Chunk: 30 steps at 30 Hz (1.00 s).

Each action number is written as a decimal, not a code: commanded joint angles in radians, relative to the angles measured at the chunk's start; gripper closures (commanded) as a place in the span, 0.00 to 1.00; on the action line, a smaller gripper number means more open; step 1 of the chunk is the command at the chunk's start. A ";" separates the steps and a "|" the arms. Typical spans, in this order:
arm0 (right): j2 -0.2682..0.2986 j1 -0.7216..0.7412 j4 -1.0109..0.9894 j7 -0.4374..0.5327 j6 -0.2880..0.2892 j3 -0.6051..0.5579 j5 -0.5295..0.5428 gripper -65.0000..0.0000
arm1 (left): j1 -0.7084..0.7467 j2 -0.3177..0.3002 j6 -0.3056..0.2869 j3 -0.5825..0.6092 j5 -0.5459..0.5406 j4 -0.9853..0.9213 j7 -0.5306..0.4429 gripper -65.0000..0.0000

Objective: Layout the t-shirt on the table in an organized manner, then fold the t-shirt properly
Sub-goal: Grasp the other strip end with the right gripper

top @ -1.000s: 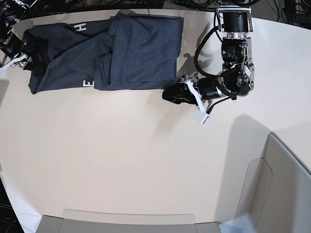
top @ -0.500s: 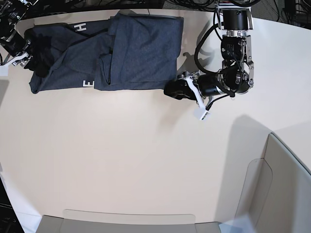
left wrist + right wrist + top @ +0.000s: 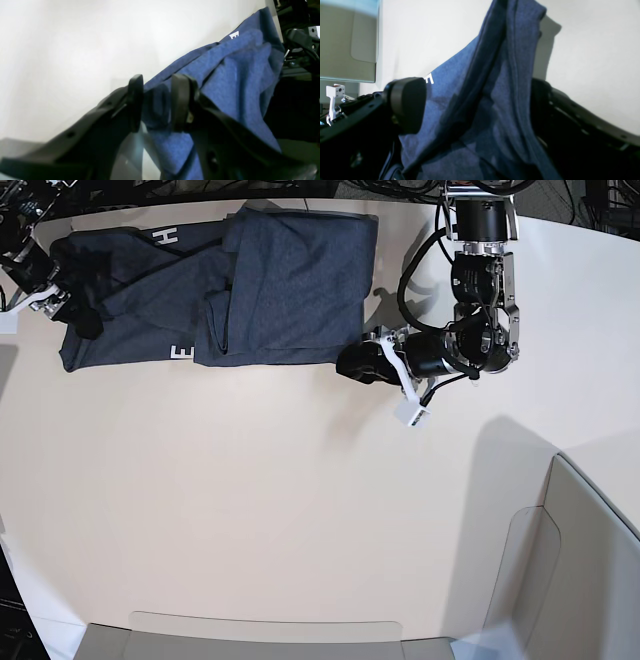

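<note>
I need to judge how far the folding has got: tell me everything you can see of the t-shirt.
The t-shirt is dark heathered navy-grey knit, bunched and partly doubled over at the far edge of the table, white letters H and E showing. The left gripper straddles one corner; the right gripper's wide-open jaws flank the opposite end, lifted in folds.

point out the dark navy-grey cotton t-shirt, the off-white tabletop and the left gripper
dark navy-grey cotton t-shirt (image 3: 290, 280), base view, on its folded-over right half
off-white tabletop (image 3: 250, 500), base view, on bare surface
left gripper (image 3: 156, 102), left wrist view, midway between its black fingertips
</note>
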 commanded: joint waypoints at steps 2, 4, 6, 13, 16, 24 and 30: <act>0.013 -0.015 0.012 -0.025 0.017 -0.002 -0.035 0.10 | -0.016 -0.002 -0.008 -0.002 -0.022 0.015 -0.010 0.71; 0.016 -0.018 0.010 -0.025 0.017 -0.025 -0.076 0.10 | -0.016 -0.002 -0.008 -0.002 -0.022 0.015 -0.010 0.71; 0.015 -0.016 0.010 -0.025 0.017 -0.032 -0.132 0.10 | -0.016 -0.002 -0.008 -0.002 -0.022 0.015 -0.010 0.71; 0.012 -0.012 0.010 -0.025 0.017 -0.084 -0.247 0.10 | -0.016 0.000 -0.008 -0.002 -0.025 0.015 -0.010 0.71; 0.012 -0.016 0.010 -0.025 0.017 -0.109 -0.262 0.10 | -0.016 0.000 -0.008 -0.002 -0.025 0.015 -0.010 0.71; 0.018 -0.022 0.010 -0.025 0.017 -0.161 -0.267 0.35 | -0.016 0.001 -0.007 -0.002 -0.028 0.015 -0.010 0.71; 0.018 -0.028 0.006 -0.025 0.017 -0.161 -0.268 0.84 | -0.016 0.001 -0.007 -0.002 -0.028 0.015 -0.008 0.71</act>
